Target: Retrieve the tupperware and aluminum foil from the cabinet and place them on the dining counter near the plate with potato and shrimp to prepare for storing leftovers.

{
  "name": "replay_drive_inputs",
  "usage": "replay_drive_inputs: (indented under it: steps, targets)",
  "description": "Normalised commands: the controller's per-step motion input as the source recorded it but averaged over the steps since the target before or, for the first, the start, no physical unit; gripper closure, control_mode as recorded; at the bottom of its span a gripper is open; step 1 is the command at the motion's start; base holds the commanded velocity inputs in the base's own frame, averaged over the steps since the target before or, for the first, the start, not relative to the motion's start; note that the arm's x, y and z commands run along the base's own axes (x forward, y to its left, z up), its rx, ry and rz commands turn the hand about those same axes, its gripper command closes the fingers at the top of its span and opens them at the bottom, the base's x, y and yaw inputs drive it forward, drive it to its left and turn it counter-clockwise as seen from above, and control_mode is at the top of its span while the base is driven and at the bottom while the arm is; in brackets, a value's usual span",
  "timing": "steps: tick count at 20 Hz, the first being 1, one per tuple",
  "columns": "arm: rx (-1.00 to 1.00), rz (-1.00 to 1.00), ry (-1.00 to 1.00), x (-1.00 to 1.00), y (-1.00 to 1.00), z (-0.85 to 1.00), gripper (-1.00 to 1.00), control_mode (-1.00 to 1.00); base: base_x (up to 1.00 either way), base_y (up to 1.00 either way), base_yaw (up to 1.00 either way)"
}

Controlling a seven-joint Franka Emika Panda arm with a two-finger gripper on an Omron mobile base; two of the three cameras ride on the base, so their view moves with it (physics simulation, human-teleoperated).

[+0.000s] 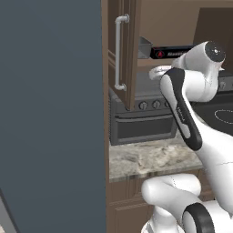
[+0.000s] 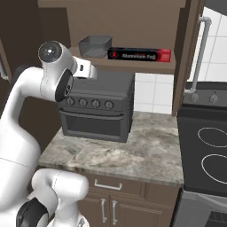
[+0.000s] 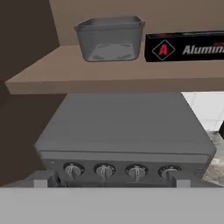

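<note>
While the cabinet [image 2: 186, 53] stands open, the tupperware [image 2: 95, 45] sits on its inner shelf with the aluminum foil [image 2: 139, 55] just beside it, both above a grey toaster oven [image 2: 98, 108] on the marble worktop [image 2: 133, 153]. Whether the pincer is spread or pressed together cannot be told.

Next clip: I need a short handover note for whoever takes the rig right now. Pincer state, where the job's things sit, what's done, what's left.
Pincer: raised toward the cabinet, holding nothing visible; open or shut cannot be told.
Cabinet: door open. The tupperware stands on its shelf, the aluminum foil beside it, both untouched, above a grey toaster oven on the worktop.
Done: cabinet opened.
Left: grasp each item and carry both to the dining counter by the plate.
</note>
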Motion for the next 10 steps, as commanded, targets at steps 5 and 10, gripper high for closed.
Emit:
replay_drive_inputs:
  steps: [5, 10]
  targets:
    - [0.0, -0.06, -0.18, 0.14, 0.0, 0.51, -1.0, -1.0, 0.0, 0.0, 0.0]
    - [0.0, -0.07, -0.01, 0.14, 0.01, 0.38, -1.0, -1.0, 0.0, 0.0, 0.0]
